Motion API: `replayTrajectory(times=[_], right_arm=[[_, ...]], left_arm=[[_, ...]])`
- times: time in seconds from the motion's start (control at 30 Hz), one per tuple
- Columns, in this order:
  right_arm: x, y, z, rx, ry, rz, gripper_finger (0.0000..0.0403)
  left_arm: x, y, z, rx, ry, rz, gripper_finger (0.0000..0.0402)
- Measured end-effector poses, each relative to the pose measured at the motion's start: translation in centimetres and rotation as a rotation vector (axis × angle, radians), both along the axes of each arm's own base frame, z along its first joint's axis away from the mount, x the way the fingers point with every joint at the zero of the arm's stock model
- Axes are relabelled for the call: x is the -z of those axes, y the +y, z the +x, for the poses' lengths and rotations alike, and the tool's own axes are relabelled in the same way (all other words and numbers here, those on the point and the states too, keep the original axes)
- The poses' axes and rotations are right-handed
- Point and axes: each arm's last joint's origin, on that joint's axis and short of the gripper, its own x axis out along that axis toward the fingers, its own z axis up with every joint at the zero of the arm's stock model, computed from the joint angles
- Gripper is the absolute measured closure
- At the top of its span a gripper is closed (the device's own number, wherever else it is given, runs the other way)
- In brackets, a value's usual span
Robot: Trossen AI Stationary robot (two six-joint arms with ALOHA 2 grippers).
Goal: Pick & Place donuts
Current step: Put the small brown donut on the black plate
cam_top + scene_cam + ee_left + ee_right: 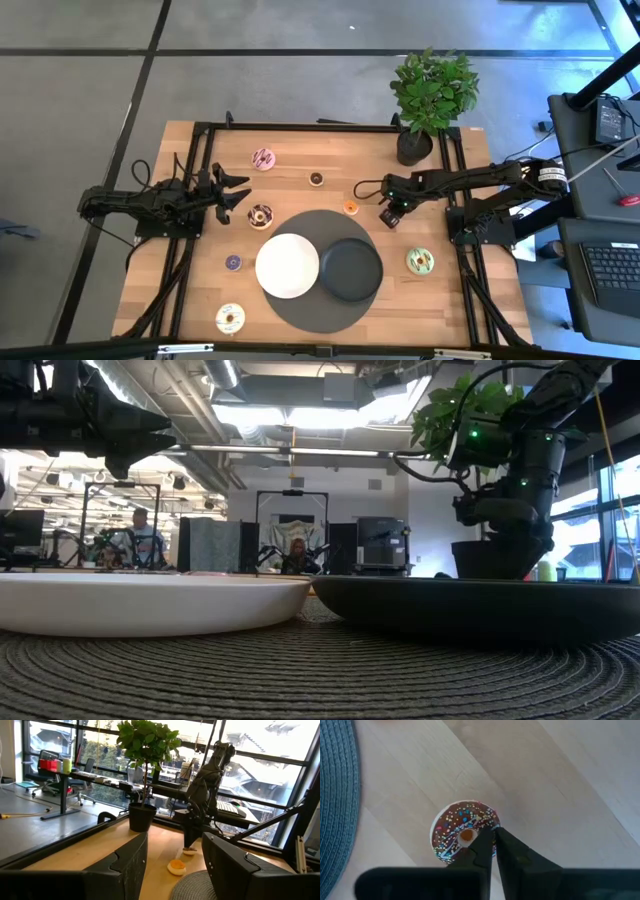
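My right gripper [390, 214] points down at a chocolate-sprinkled donut [462, 837] lying on the wood right of the orange mini donut [351, 207]. Its fingers are shut over the donut's rim. My left gripper [236, 190] is open and hovers at the table's left, just above and left of a dark-iced donut [260, 215]. Other donuts lie flat on the table: pink [263, 158], brown mini [316, 178], purple mini [233, 262], cream [229, 318] and green [420, 262]. My right gripper comes from above, pointing down, and its fingers [482, 845] meet on the ring's side [487, 822] next to the hole. One tip lies by the hole and the other at the outer rim. The donut [189, 851] still sits flat on the table under the fingertips.
A round grey woven mat [300, 310] at the table's near middle carries a white plate [287, 265] and a black plate [350, 270]. A potted plant [430, 95] stands at the far right corner. Black frame rails run along both sides.
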Motion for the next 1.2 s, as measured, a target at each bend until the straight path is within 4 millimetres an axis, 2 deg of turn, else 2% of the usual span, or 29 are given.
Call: replayTrajectory(times=[0.17,0.43,0.57,0.73,0.97,1.07,1.2], right_arm=[[-0.9,-0.1,0.3,-0.021,0.028,-0.026,0.0397],[-4.0,0.3,1.8,-0.07,0.03,-0.082,0.0399],[-5.7,1.8,3.2,-0.138,-0.059,-0.095,0.0399],[-6.7,5.1,5.0,-0.285,-0.249,-0.114,0.0401],[-6.0,9.0,6.7,-0.402,-0.374,-0.108,0.0401],[-4.9,9.9,7.4,-0.437,-0.356,-0.086,0.0401],[-4.4,11.2,8.7,-0.484,-0.301,-0.067,0.0401]], left_arm=[[0.0,0.0,0.0,0.0,0.0,0.0,0.0219],[0.0,0.0,0.0,0.0,0.0,0.0,0.0219],[0.0,0.0,0.0,0.0,0.0,0.0,0.022],[0.0,0.0,0.0,0.0,0.0,0.0,0.022],[0.0,0.0,0.0,0.0,0.0,0.0,0.0217],[0.0,0.0,0.0,0.0,-0.001,-0.003,0.0217],[0.0,0.0,0.0,0.0,-0.001,-0.003,0.0217]])
